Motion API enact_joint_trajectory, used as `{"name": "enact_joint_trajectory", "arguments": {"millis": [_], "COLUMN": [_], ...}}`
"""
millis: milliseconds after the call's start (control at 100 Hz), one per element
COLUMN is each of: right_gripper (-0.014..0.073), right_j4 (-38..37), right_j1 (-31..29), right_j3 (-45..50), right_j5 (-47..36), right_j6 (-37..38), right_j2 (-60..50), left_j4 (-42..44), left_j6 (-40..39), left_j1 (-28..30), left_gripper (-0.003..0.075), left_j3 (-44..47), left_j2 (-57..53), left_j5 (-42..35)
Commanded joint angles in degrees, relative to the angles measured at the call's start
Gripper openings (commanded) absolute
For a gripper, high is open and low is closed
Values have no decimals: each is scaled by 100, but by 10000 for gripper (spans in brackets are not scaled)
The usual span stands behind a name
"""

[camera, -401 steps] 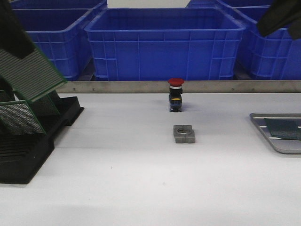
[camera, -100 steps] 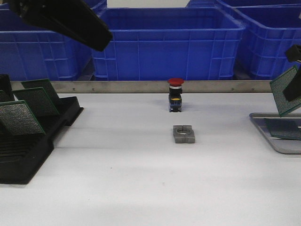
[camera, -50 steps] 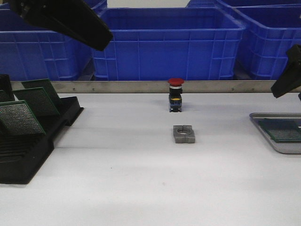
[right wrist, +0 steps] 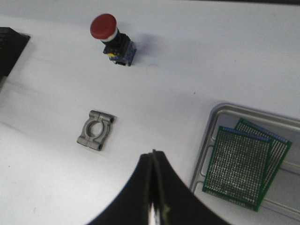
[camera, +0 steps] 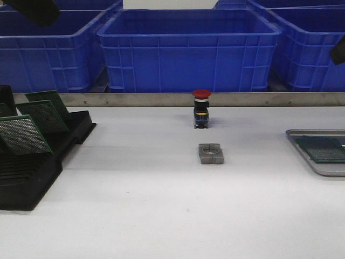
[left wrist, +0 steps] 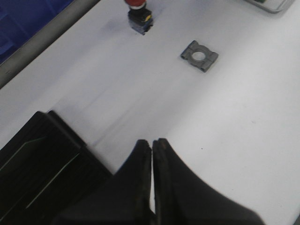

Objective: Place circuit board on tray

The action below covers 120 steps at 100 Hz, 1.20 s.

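Far to the left of the red push button (camera: 201,108) sits a black rack (camera: 32,167), cut off by the frame edge, with green boards (camera: 24,135) leaning in its slots. The left gripper (left wrist: 152,145) hangs above the table near the rack, its two dark fingers pressed together with nothing between them. The button stands upright on the white table (camera: 161,216), and just in front of it lies a small grey metal bracket (camera: 211,153) with a round hole. The right gripper (right wrist: 153,157) is likewise pinched closed and empty, above the table between the bracket and the tray. Well to the right of the button, the silver tray (right wrist: 213,123) has a raised rim and rounded corners, and only part of it shows in any view. On it lies the circuit board (right wrist: 238,168), green with a dense grid of holes, flat and overlapping a second board (right wrist: 277,149) underneath. Behind the button runs a row of blue bins (camera: 188,48).
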Motion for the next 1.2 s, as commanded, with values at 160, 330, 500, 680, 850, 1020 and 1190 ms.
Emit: {"name": "enact_joint_trajectory", "arguments": {"millis": [160,330,500,680,850,1020,1190], "right_gripper": [-61,-61,-61,-61,-61,-61,-61], "right_j4": [212,212,212,212,259,259,259], "right_j1": [482,920,1101,1100,1100,1100,1100], "right_j3": [130,669,1285,1992,2751,3451,3961], "right_j5": [-735,-1464,-2028,-2478,-2511,-2603,-2651], "right_j6": [-289,-324,-324,-630,-630,-630,-630], "right_j2": [-1204,-1963,-2835,-3899,-4950,-6095,-7220], "left_j4": [956,1724,1828,1803,1791,1791,1791], "left_j6": [-1948,-2794,-2946,-2946,-2946,-2946,-2946], "left_j1": [14,14,14,14,14,14,14], "left_gripper": [-20,-20,-20,-20,-20,-20,-20], "left_j3": [331,874,1626,2582,3426,4177,4714], "left_j2": [-897,-1611,-2462,-3622,-4766,-5983,-7049], "left_j5": [-1392,-1847,-2353,-2928,-3148,-3192,-3218]}}
